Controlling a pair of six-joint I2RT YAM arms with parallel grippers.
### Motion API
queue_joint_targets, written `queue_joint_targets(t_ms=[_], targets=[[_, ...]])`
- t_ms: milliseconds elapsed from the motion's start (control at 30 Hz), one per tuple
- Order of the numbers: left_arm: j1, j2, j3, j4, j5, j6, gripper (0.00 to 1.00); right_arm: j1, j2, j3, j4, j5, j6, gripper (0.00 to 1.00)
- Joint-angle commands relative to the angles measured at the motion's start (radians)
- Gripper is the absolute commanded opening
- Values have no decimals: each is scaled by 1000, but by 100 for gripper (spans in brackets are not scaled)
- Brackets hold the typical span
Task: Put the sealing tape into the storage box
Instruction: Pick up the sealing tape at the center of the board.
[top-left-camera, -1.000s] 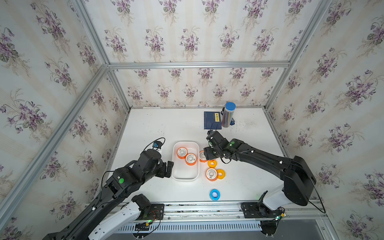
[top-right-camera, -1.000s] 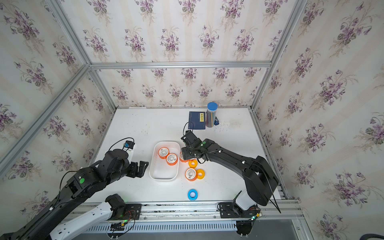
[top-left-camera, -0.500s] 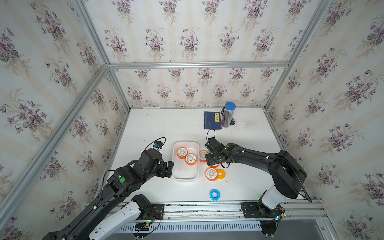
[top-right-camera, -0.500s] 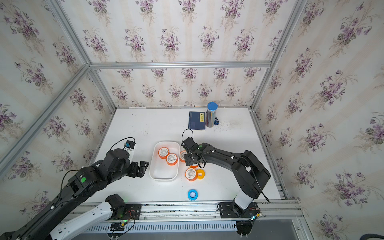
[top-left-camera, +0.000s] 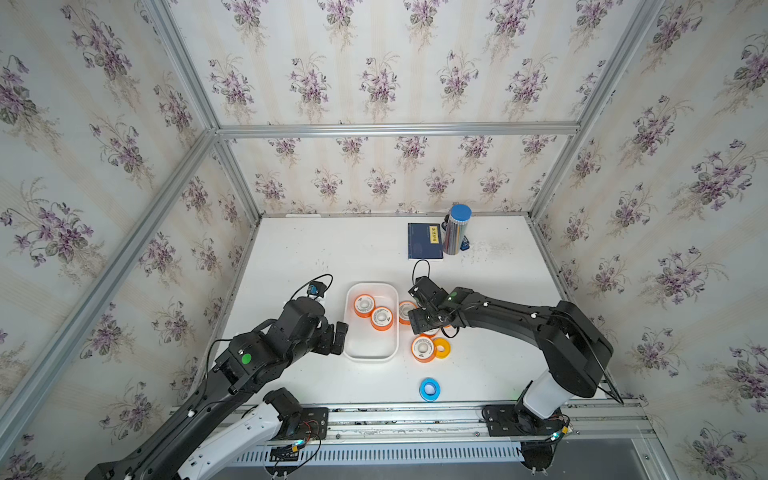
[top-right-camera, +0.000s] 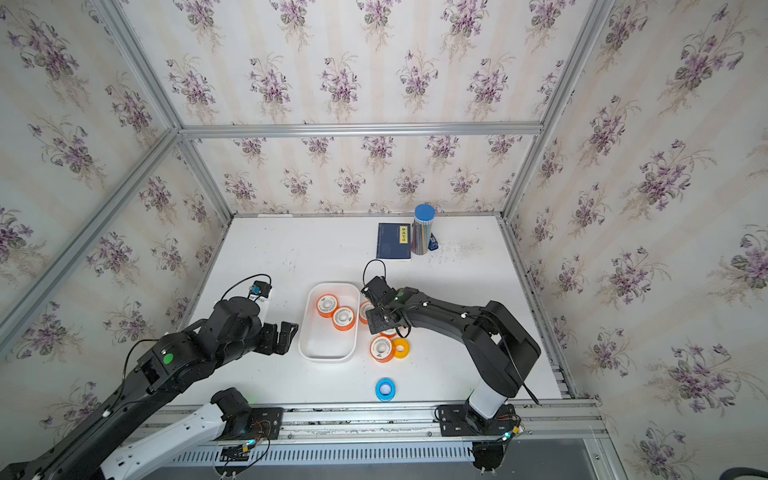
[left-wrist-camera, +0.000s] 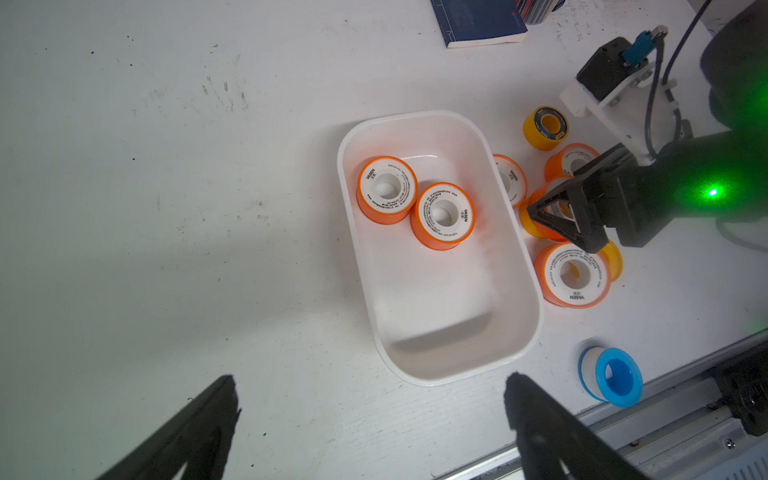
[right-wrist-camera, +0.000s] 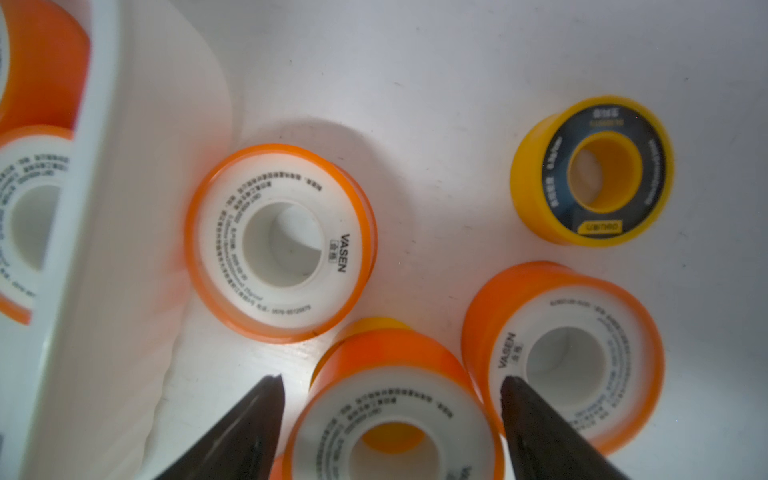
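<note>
The storage box (top-left-camera: 371, 358) (top-right-camera: 328, 355) (left-wrist-camera: 457, 374) is a shallow white tray holding two orange sealing tape spools (top-left-camera: 364, 305) (top-left-camera: 382, 318). More spools lie just right of it: several orange (right-wrist-camera: 280, 243) (right-wrist-camera: 565, 365) (top-left-camera: 423, 348), yellow (right-wrist-camera: 594, 170) (top-left-camera: 441, 347) and a blue one (top-left-camera: 429, 389) near the front. My right gripper (right-wrist-camera: 390, 379) (top-left-camera: 419, 322) is open, its fingers either side of an orange spool (right-wrist-camera: 390, 428) stacked on a yellow one (right-wrist-camera: 374, 324). My left gripper (left-wrist-camera: 370, 378) (top-left-camera: 336, 338) hangs open and empty at the box's left side.
A dark blue booklet (top-left-camera: 424, 241) and a tall silvery cylinder with a blue cap (top-left-camera: 456, 230) stand at the back of the table. An aluminium rail (top-left-camera: 415, 415) runs along the front edge, and papered walls close in the sides.
My right gripper has moved toward the front and come down over the stacked orange spool, its jaws spreading wider. The left arm has not moved.
</note>
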Motion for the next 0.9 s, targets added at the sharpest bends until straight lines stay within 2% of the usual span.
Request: queue_joint_targets(t_ms=[0,400,700,867], targets=[[1,3,0,0,-5,-2,100,11,-10,-6,-12,-4,20,86],[1,3,0,2,-4,-2,100,22,6,2,-18,8,29,82],[1,0,0,2,-8,-3,100,22,-69,67,-80,16,22,78],[1,-2,0,3,-8,-4,100,43,-106,128,-101,-29,19,77]])
